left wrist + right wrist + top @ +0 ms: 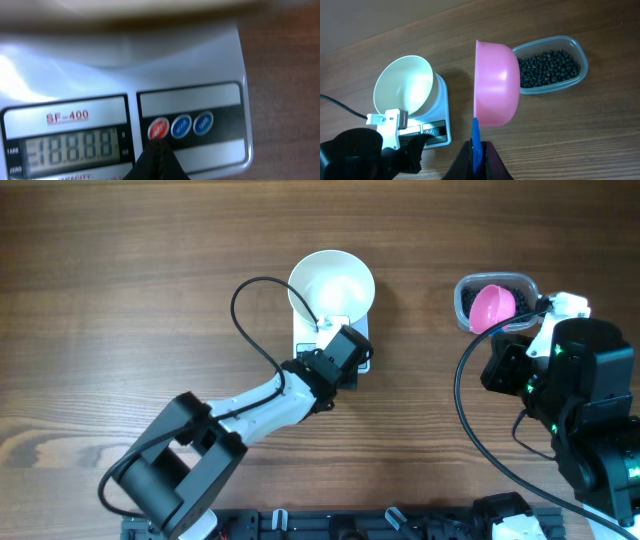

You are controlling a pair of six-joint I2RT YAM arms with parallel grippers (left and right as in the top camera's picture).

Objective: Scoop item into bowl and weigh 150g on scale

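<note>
Your left tool (pixel 158 152) is pinched shut to poke the red button (pixel 159 129) on the small white scale (pixel 190 70) holding the round white bowl (pixel 332 285), and your right tool (pixel 476 147) clamps the pink plastic scoop (pixel 495 85), ready by the clear tub (pixel 581 55) of black beads (pixel 547 67).

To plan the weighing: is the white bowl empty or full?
Empty: the bowl, standing on the scale, shows only its bare white inside in the overhead and right wrist views.
</note>
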